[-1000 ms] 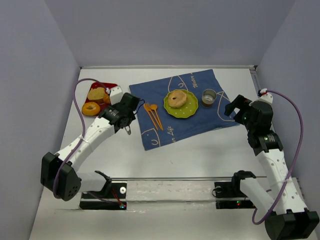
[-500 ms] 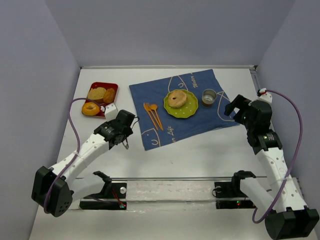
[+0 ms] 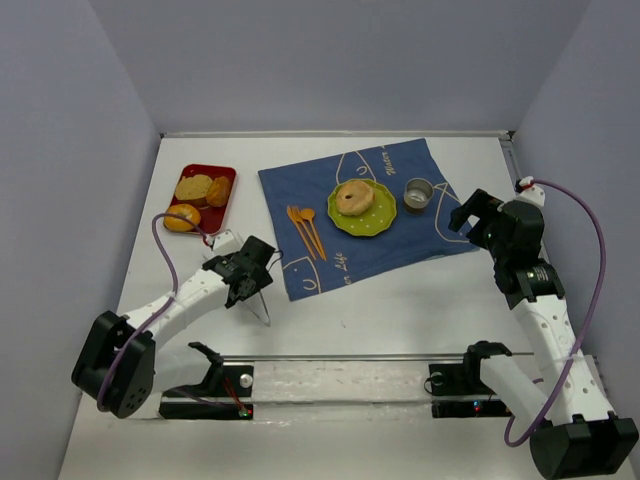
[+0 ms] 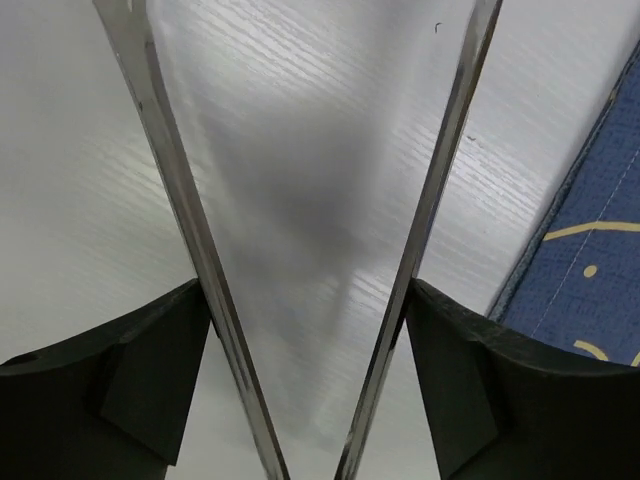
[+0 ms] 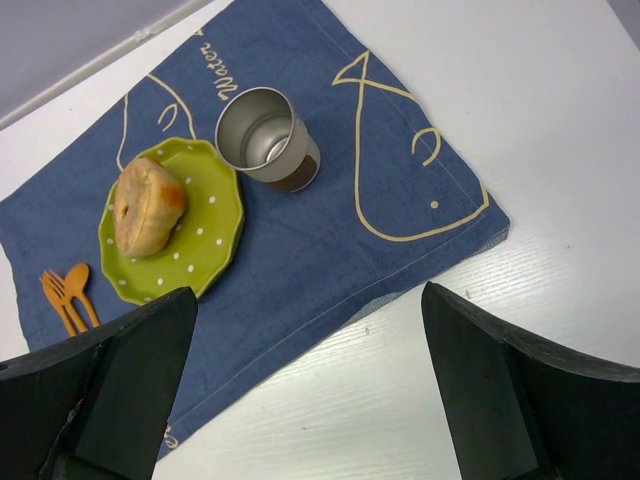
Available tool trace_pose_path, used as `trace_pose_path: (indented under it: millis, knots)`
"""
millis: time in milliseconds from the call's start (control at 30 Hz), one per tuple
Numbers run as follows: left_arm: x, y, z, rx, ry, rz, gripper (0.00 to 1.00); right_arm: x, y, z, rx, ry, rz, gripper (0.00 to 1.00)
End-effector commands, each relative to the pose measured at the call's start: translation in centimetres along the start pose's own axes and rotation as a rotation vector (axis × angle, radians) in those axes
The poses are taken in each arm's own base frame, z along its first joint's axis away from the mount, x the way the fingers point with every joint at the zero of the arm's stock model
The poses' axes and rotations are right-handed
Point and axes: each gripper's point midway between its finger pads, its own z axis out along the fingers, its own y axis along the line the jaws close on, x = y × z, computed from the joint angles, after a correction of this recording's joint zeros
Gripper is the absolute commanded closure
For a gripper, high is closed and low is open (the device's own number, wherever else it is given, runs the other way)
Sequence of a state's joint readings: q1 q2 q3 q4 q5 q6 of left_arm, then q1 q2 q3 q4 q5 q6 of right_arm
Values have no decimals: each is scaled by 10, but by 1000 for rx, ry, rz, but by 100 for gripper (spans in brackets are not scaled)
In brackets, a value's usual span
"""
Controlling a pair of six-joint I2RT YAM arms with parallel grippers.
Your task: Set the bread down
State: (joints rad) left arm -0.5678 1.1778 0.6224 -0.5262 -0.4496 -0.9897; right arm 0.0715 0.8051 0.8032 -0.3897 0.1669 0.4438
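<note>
The bread (image 3: 352, 198), a pale tan ring with a centre hole, lies on the green dotted plate (image 3: 375, 219) on the blue cloth (image 3: 400, 240). The right wrist view shows the bread (image 5: 148, 205) on the plate (image 5: 205, 240) too. My left gripper (image 3: 262, 305) hovers over bare white table left of the cloth's near corner, well away from the bread. Its long metal blades (image 4: 170, 180) are spread in a wide V, open, with nothing between them (image 4: 310, 300). My right gripper (image 3: 462, 215) hangs open and empty over the cloth's right edge (image 5: 310, 400).
A red tray (image 3: 228, 175) at the back left holds an orange ring donut (image 3: 182, 217) and two tan bread pieces (image 3: 193, 186). A metal cup (image 3: 417, 193) stands right of the plate. An orange fork and spoon (image 3: 305, 228) lie on the cloth, left of the plate.
My left arm has drawn back from beside the red tray toward the near side of the table, and its blades have spread apart. The bread and right arm have not moved.
</note>
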Motion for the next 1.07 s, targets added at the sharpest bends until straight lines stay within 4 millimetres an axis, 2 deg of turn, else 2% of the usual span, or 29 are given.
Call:
trace_pose_path:
  millis: [0, 33, 167, 267, 300, 367, 400, 467, 500, 533, 567, 600, 700, 833, 1033]
  knots:
    - [-4, -2, -1, 5, -25, -57, 4, -12, 1, -3, 1, -50, 14, 0]
    - [-4, -1, -3, 4, -23, -58, 1, -12, 1, -3, 2, -52, 14, 0]
    - [-15, -6, -13, 28, -46, -76, 1, -14, 1, -5, 0, -60, 16, 0]
    - [-37, -14, -32, 67, -93, -91, 1, -14, -1, -6, 9, -66, 16, 0]
    - [-53, -24, -45, 97, -122, -99, 1, -15, -1, -7, 9, -68, 18, 0]
    - [-76, -21, -65, 95, -188, -116, 1, -16, -2, -7, 14, -72, 22, 0]
    - [-99, -31, -85, 133, -236, -148, 1, -16, -2, -7, 17, -74, 23, 0]
    - [-132, -29, -112, 156, -342, -201, 1, -17, -4, -7, 26, -75, 27, 0]
    - [-151, -35, -130, 202, -394, -239, 1, -16, -4, -7, 29, -73, 30, 0]
    - [-161, -36, -139, 226, -431, -237, 1, -17, -5, -6, 36, -75, 34, 0]
    - [-178, -47, -158, 308, -478, -273, 1, -17, -5, -6, 38, -75, 37, 0]
    - [-185, -53, -167, 347, -497, -265, 1, -16, -5, -7, 39, -70, 35, 0]
    - [-199, -60, -184, 392, -531, -254, 1, -19, -7, -10, 49, -70, 31, 0]
    - [-206, -49, -185, 322, -555, -269, 1, -24, -13, -15, 77, -104, 43, 0]
    - [-201, -45, -182, 321, -547, -270, 1, -22, -11, -14, 68, -91, 41, 0]
